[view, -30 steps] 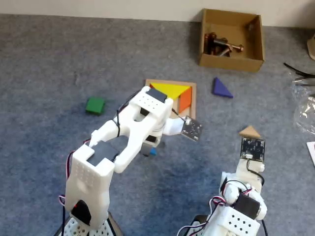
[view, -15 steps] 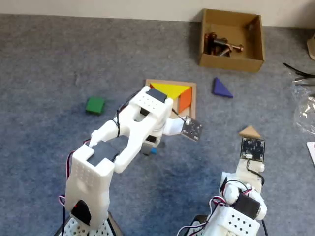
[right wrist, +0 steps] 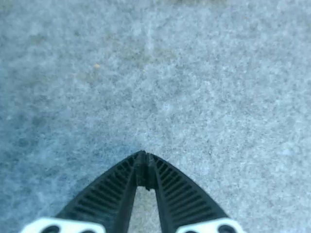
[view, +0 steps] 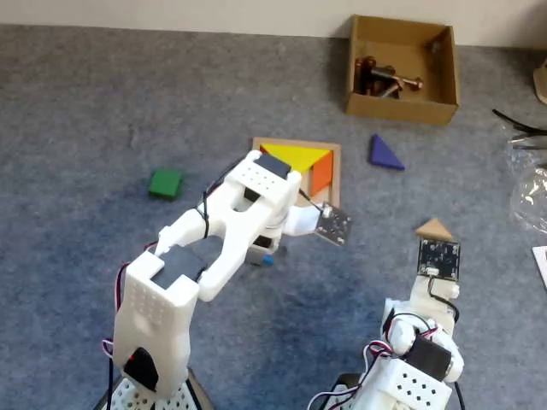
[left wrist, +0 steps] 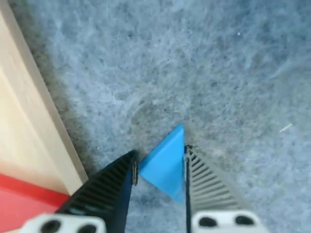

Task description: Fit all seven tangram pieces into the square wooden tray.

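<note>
Step in hand, as I judged it: carry the blue triangle into the wooden tray.

- To do it well: keep the pinch square, lift enough for the piece to pass over the raised rim, turn the wrist so the long edge matches the open gap, and lower it flat before letting go. A tilted piece would likely catch the rim or ride up on the red piece already inside.
- Left gripper: fingers pinched the blue triangle. One finger lay along a straight edge and the other tip met the opposite corner. One point of the piece stuck out past both tips, away from the wrist.
- The piece sat low over the grey surface, just beside the tray's outer wall and outside it. Whether it touched the surface, I could not tell.
- Right gripper: fingers pressed together, holding nothing, over bare surface.
- Tray also held a yellow piece and an orange piece.
- Loose and well apart: tan triangle, green square, purple triangle.
</note>
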Tool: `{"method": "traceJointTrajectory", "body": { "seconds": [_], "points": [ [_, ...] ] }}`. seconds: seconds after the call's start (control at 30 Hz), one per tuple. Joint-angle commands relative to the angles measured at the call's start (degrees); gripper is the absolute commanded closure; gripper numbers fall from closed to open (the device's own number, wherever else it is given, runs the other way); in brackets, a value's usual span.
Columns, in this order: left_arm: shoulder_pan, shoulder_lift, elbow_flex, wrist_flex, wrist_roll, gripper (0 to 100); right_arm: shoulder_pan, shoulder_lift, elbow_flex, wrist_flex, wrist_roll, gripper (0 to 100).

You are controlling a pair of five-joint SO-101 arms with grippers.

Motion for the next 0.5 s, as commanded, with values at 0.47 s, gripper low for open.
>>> {"method": "traceJointTrajectory", "body": {
  "seconds": [0.47],
  "points": [
    [0.7,-5.8,-7.1,-0.1,16.0,100,0.8,-0.8,6.6,-1.0,-0.1,99.3]
  ]
}}
